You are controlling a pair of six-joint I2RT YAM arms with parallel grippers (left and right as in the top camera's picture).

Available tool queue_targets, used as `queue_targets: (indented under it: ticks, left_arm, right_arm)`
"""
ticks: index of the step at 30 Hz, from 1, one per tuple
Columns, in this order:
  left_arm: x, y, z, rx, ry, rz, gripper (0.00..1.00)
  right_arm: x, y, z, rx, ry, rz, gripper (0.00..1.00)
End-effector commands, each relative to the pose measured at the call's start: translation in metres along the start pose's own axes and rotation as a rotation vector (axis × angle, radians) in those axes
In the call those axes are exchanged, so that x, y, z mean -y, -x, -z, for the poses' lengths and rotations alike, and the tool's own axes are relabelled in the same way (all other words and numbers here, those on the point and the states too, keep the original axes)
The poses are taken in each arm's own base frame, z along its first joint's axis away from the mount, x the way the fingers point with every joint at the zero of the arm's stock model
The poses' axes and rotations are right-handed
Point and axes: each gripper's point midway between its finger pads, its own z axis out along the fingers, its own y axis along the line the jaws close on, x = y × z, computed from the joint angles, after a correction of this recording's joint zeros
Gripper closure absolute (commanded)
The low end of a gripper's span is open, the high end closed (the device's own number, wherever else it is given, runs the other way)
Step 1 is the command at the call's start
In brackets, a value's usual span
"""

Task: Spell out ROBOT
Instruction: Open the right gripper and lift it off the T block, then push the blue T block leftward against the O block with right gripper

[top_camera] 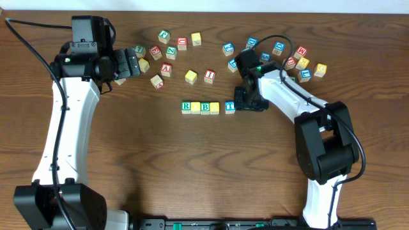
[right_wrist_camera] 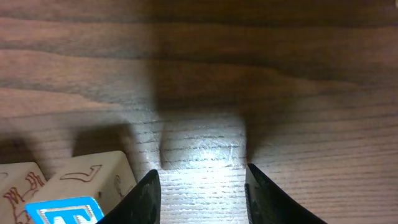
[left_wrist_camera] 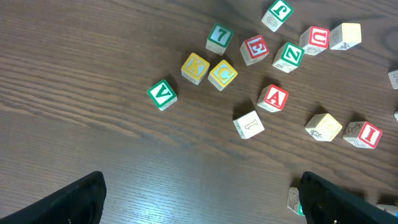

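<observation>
Wooden square-edged cubes (top_camera: 204, 107) line the grainy table (top_camera: 192, 166); left gripper (left_wrist_camera: 202, 199) and right gripper (right_wrist_camera: 200, 186) gape empty.

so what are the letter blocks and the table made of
The letter blocks look like pale wood: bare tan faces with line drawings, and matte printed letters in red, green, blue or yellow. The table shows dark brown streaked wood grain with a slight sheen; solid wood, veneer or laminate cannot be told apart from here.

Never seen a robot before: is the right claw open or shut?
Open: the right gripper shows only bare table between its fingers, nothing held.
</observation>
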Motion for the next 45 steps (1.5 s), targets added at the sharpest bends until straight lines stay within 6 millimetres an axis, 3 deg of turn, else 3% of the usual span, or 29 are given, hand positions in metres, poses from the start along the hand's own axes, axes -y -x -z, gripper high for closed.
queue_targets:
  ticks: [1,12,28,45]
  left_arm:
    - [0.000,0.008,0.008,0.028,0.002,-0.004,0.03]
    - [0.000,0.009,0.008,0.028,0.002,-0.004,0.03]
    - [0.000,0.009,0.008,0.028,0.002,-0.004,0.03]
    - [0.000,0.008,0.008,0.028,0.002,-0.004,0.03]
  right_arm:
    - [-0.007,-0.003,0.003,0.002,0.010,-0.007,0.61]
    - [-0.023,-0.005,0.003,0.025,0.027,0.029,0.61]
    - [-0.029,-0.004,0.003,0.030,0.049,0.018,0.61]
    - [-0.020,-0.020,0.003,-0.035,0.013,0.004,0.60]
